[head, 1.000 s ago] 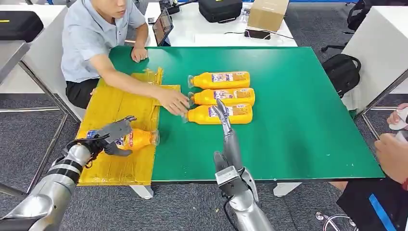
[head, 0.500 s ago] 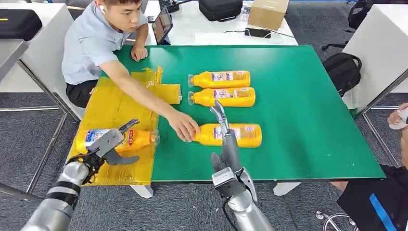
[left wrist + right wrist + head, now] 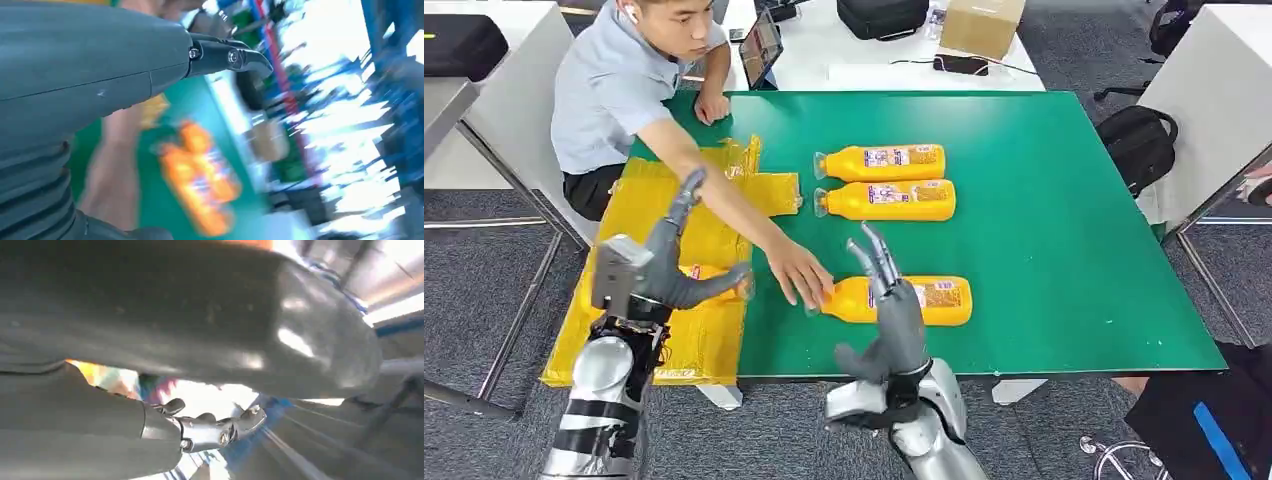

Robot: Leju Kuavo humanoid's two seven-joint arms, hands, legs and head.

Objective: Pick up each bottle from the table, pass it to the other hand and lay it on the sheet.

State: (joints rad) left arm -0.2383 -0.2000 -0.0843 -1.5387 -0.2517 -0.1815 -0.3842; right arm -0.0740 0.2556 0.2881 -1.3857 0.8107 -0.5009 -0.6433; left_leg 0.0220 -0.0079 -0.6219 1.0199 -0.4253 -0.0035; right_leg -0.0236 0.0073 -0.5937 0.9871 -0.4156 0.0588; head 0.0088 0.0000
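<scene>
An orange bottle (image 3: 712, 276) lies on the yellow sheet (image 3: 649, 205), partly hidden behind my left hand (image 3: 656, 268), which is raised above it with fingers spread and nothing held. A second orange bottle (image 3: 929, 300) lies on the green table (image 3: 1054, 220) near the front edge. My right hand (image 3: 886, 300) stands in front of that bottle with its fingers apart and pointing up, holding nothing. A person's hand (image 3: 799, 275) rests at that bottle's cap end. Two more orange bottles (image 3: 884, 162) (image 3: 892, 200) lie side by side further back. The left wrist view is blurred, showing my left hand (image 3: 100, 75) and orange bottles (image 3: 200, 175).
The person sits at the table's far left corner, one arm (image 3: 714, 185) stretched across the sheet. A cardboard box (image 3: 979, 25) and a black bag (image 3: 879, 18) stand on the white table behind. A backpack (image 3: 1136, 148) lies on the floor at the right.
My left hand has let go of the bottle on the sheet and risen above it. The person has slid one bottle toward the front edge. My right hand has turned but barely moved.
</scene>
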